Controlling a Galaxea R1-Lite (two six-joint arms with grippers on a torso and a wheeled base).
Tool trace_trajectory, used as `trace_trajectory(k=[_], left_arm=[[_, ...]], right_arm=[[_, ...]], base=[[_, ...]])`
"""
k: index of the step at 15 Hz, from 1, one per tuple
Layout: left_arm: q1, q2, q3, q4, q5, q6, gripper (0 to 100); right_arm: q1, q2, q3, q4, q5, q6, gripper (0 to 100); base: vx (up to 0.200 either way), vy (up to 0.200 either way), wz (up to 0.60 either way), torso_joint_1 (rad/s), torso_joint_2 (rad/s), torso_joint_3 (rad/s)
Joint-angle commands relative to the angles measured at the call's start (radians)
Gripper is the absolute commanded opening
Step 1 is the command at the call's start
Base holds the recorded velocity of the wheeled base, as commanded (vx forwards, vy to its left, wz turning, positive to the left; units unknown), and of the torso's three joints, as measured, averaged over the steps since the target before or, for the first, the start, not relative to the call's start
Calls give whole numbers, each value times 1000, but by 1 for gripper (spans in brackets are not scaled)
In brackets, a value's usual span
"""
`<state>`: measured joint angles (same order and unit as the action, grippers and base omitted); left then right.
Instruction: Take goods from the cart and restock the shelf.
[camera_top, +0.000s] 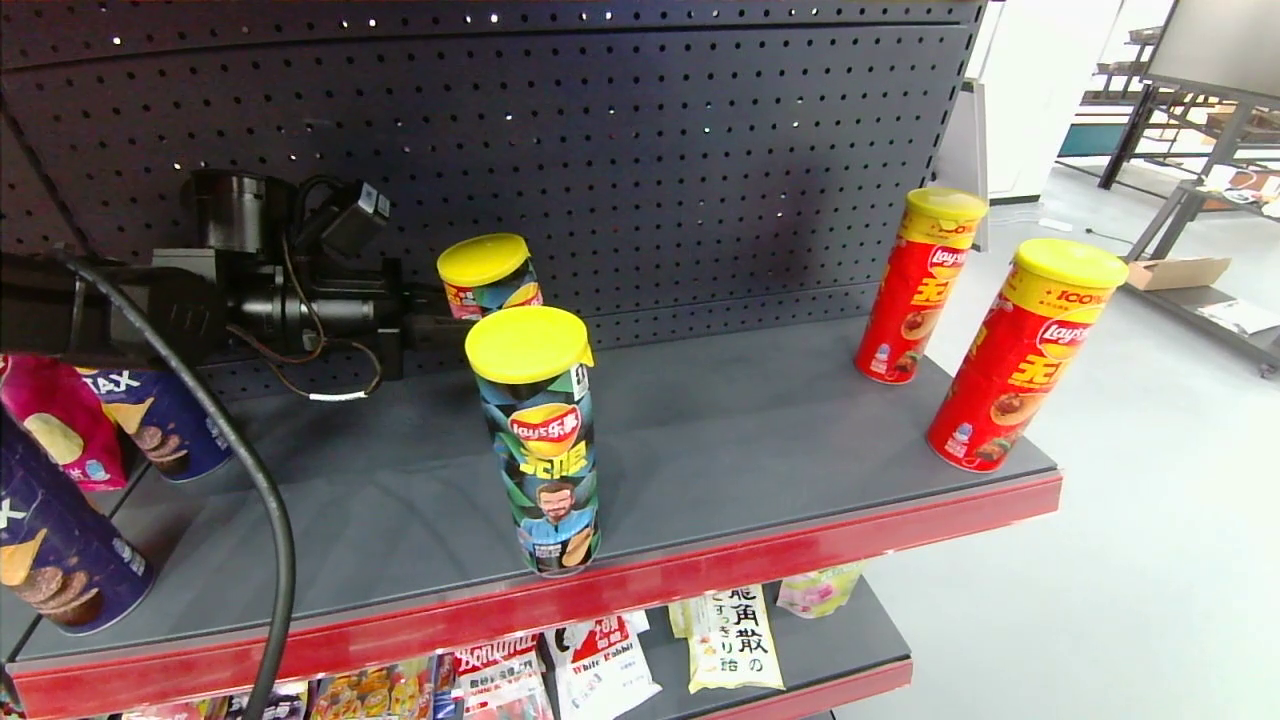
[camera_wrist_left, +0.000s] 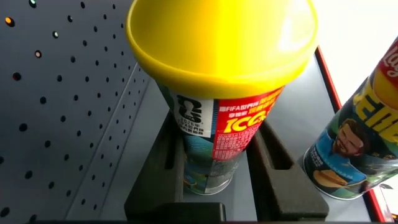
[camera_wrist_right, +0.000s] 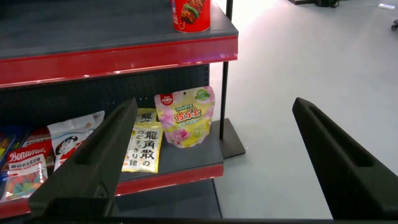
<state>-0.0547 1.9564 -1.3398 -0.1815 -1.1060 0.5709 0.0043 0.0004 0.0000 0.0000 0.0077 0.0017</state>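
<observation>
A chips can (camera_top: 487, 272) with a yellow lid and a green-blue body stands upright at the back of the grey shelf (camera_top: 760, 440), close to the pegboard. My left gripper (camera_top: 450, 322) comes in from the left and is shut on its upper body. In the left wrist view the can (camera_wrist_left: 217, 124) sits between the two black fingers (camera_wrist_left: 163, 163) of the left gripper (camera_wrist_left: 214, 158). A second can of the same kind (camera_top: 540, 440) stands just in front, near the red shelf edge. My right gripper (camera_wrist_right: 217, 180) is open wide with nothing in it, facing the lower shelf.
Two red chips cans (camera_top: 918, 285) (camera_top: 1020, 355) stand at the shelf's right end. Dark purple cans (camera_top: 60, 545) and a pink bag (camera_top: 55, 415) crowd the left. Snack bags (camera_wrist_right: 185, 115) lie on the lower shelf. Bare shelf lies between the green and red cans.
</observation>
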Motion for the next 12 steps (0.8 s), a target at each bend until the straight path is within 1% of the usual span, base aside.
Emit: trace_trajectory(k=[1,4,5,12], left_arm=[[-4,4,-4,0,5,0,0],[-7,9,-4,0,5,1,0],[-7,10,-7,0,5,1,100],[-5,4,-4,2,1,1,100]], right_arm=[[0,0,0,0,0,0,100],[0,0,0,0,0,0,100],[0,0,0,0,0,0,100],[0,0,0,0,0,0,100]], base=[[0,0,0,0,0,0],[0,0,0,0,0,0],[0,0,0,0,0,0],[0,0,0,0,0,0]])
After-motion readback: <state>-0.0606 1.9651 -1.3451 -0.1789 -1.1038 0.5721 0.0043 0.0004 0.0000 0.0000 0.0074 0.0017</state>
